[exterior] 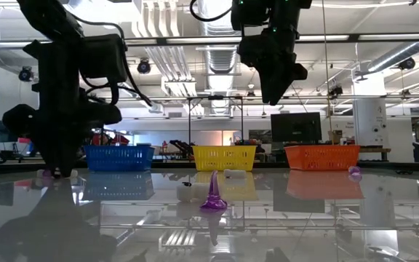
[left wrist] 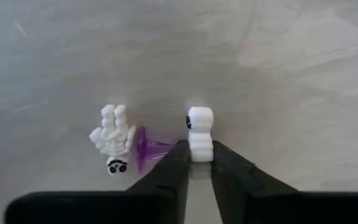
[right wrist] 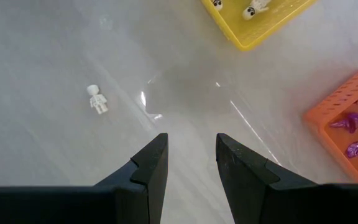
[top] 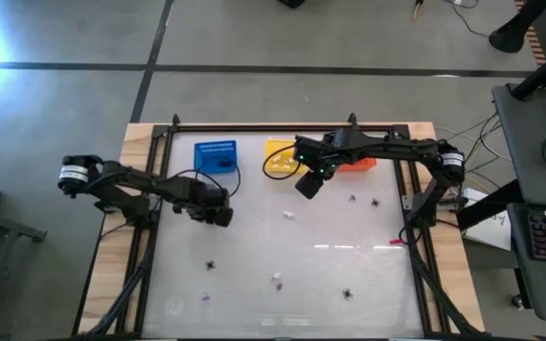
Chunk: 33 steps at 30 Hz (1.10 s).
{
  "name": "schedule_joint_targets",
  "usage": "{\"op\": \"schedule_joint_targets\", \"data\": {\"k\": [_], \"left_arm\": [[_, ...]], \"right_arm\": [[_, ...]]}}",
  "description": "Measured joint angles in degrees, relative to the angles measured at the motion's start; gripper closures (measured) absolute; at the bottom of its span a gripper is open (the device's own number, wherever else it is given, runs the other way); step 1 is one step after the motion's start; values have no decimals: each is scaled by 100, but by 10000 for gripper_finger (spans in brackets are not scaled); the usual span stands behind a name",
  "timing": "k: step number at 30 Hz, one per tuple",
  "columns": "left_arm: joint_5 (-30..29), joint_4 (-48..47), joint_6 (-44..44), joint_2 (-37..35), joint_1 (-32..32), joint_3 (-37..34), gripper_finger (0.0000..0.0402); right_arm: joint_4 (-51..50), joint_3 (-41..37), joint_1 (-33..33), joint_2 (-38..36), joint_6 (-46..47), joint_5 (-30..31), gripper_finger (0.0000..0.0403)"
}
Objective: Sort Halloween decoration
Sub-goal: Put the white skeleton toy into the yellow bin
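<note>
The Halloween decoration is scattered as tiny trinkets over the pale table top (top: 282, 246). My left gripper (left wrist: 200, 155) points down at the table's left middle (top: 218, 216), shut on a white mummy trinket (left wrist: 200, 132). Right beside that one lie a white skeleton trinket (left wrist: 112, 140) and a purple one (left wrist: 145, 149), untouched. My right gripper (right wrist: 191, 158) (top: 308, 185) hangs open, high above the table near the baskets. Below it a white skeleton trinket (right wrist: 97, 99) lies flat. My left gripper pinches the mummy trinket's foot end (left wrist: 200, 152) between its two fingertips (left wrist: 180, 163), one on each side. The fingers come from above, pointing down. The trinket lies along the table top with its head end pointing away from the fingers.
A blue basket (top: 216, 157), a yellow basket (top: 278, 156) holding white trinkets and an orange basket (top: 358, 163) holding purple ones stand along the far edge. Black and purple trinkets (top: 210, 265) (top: 347, 294) (top: 353, 199) dot the near and right parts. A purple one (exterior: 213, 195) stands mid-table.
</note>
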Motion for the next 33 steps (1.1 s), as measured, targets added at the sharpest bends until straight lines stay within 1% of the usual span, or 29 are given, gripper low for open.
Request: {"op": "schedule_joint_targets", "data": {"k": [2,4,7,10,16,20,25,27,30,33], "left_arm": [[-1,-9,90,29,0,3,382],[-2,-30,258,25,-2,25,393],[-2,-165,631,5,-2,170,392],[-48,-272,950,-37,-2,483,395],[-420,-319,1757,-39,114,1062,399],[-494,-294,2416,-39,458,1444,399],[-500,-211,3187,-39,1102,1864,399],[-496,-129,3439,-39,1368,1990,399],[-488,-51,3860,-39,1723,2208,399],[-305,9,4292,-39,2047,2372,399]], "right_arm": [[-3,0,0,0,0,0,275],[-15,-2,0,-2,0,0,275],[-17,-2,0,-55,6,0,275],[-27,-4,-2,-150,7,0,275],[-19,-4,-2,-387,11,46,275],[-5,-4,-4,-467,7,57,275],[9,-4,-17,-470,-58,74,275],[9,-4,-29,-470,-86,226,275],[17,-4,-92,-470,-135,614,275],[82,-4,-262,-470,-254,785,275]]}}
